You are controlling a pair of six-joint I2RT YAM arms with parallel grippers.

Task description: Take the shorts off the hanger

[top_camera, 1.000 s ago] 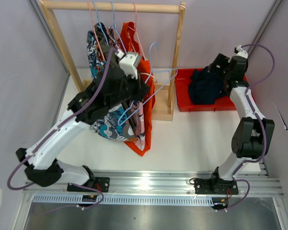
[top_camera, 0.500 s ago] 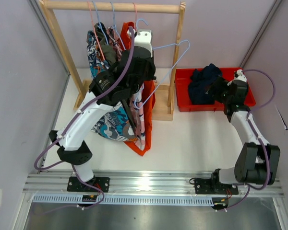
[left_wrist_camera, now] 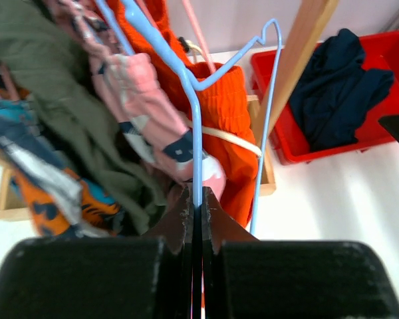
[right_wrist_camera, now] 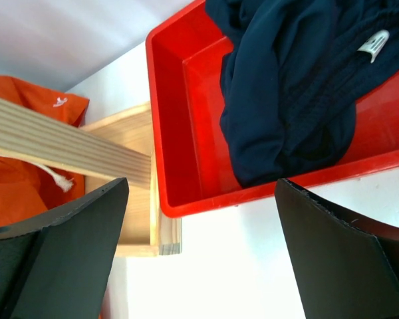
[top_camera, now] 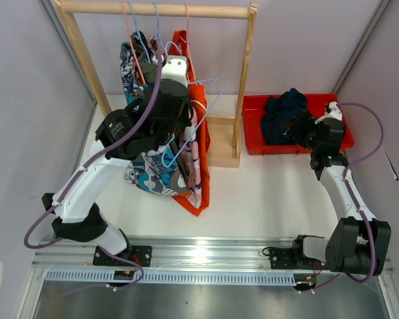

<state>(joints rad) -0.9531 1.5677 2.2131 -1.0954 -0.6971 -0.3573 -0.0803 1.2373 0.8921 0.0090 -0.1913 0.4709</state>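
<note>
Robot test cell in a lab, plain pale partition walls, white tabletop, ribbed aluminium mounting rail along its near edge

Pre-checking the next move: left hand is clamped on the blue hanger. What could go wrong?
1. The blue hanger in the left hand lies against the pink shorts and near the white drawstring of the orange shorts; pulling away could snag either.
2. Its far corner sits close to the wooden post; a swing might knock it.

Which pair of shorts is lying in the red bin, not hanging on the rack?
The navy shorts: they lie in the red bin, right of the wooden rack. The rest, like the orange shorts, hang on that rack.
</note>
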